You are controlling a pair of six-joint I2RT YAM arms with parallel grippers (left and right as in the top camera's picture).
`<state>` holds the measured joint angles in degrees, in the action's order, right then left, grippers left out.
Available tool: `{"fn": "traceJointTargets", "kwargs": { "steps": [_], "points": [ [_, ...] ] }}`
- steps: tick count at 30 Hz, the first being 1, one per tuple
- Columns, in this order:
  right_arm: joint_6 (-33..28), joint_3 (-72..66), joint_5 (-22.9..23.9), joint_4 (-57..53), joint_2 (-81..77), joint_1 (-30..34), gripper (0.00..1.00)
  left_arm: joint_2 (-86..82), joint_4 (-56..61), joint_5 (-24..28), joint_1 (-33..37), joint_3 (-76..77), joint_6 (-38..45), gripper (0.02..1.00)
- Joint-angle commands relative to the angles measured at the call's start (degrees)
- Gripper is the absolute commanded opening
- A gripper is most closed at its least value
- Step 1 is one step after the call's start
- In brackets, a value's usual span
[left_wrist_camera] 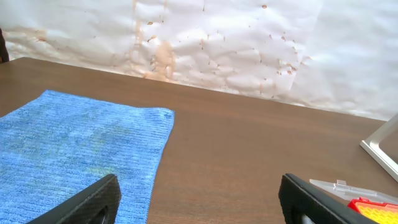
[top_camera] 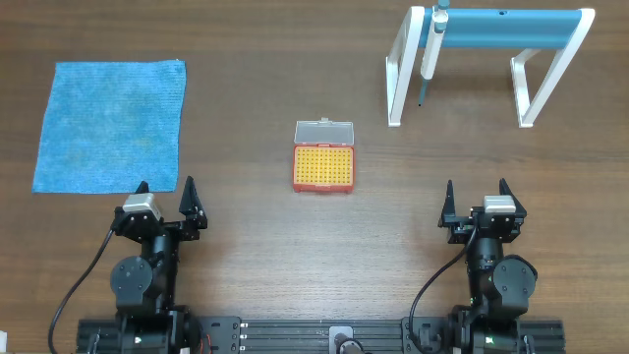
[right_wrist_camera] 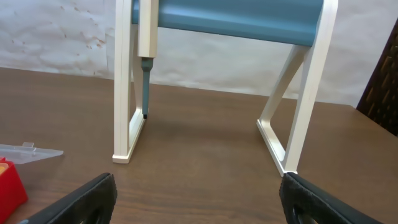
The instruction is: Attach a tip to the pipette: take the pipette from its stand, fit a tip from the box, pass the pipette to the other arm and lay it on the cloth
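The pipette (top_camera: 432, 54) hangs upright at the left end of the white and blue stand (top_camera: 550, 61) at the back right; its shaft (right_wrist_camera: 145, 62) also shows in the right wrist view, by the stand's left leg (right_wrist_camera: 124, 93). A red tip box (top_camera: 323, 168) with its clear lid open sits mid-table; its corner (left_wrist_camera: 373, 210) shows in the left wrist view. The blue cloth (top_camera: 111, 127) lies flat at the back left, seen close as cloth (left_wrist_camera: 68, 155). My left gripper (top_camera: 165, 197) and right gripper (top_camera: 478, 202) rest open near the front edge, both holding nothing.
Bare brown wooden table (top_camera: 256, 79) lies between cloth, box and stand. A crumpled white backdrop (left_wrist_camera: 249, 50) stands behind the table's far edge. Cables run from both grippers back to the front edge.
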<state>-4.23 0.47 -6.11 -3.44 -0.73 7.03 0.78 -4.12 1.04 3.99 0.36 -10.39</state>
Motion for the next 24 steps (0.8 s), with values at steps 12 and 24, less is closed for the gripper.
{"fn": "traceJointTargets", "kwargs": {
  "steps": [12, 24],
  "points": [
    [-0.8, -0.2, 0.1, -0.2, 0.7, 0.3, 0.851, -0.4, -0.5, -0.8, 0.1, 0.0, 0.1, 0.825],
    [-0.8, 3.2, -5.1, 2.7, -5.5, -2.9, 0.851, -0.4, -0.5, -0.8, 0.1, 0.0, 0.1, 0.825]
  ]
}}
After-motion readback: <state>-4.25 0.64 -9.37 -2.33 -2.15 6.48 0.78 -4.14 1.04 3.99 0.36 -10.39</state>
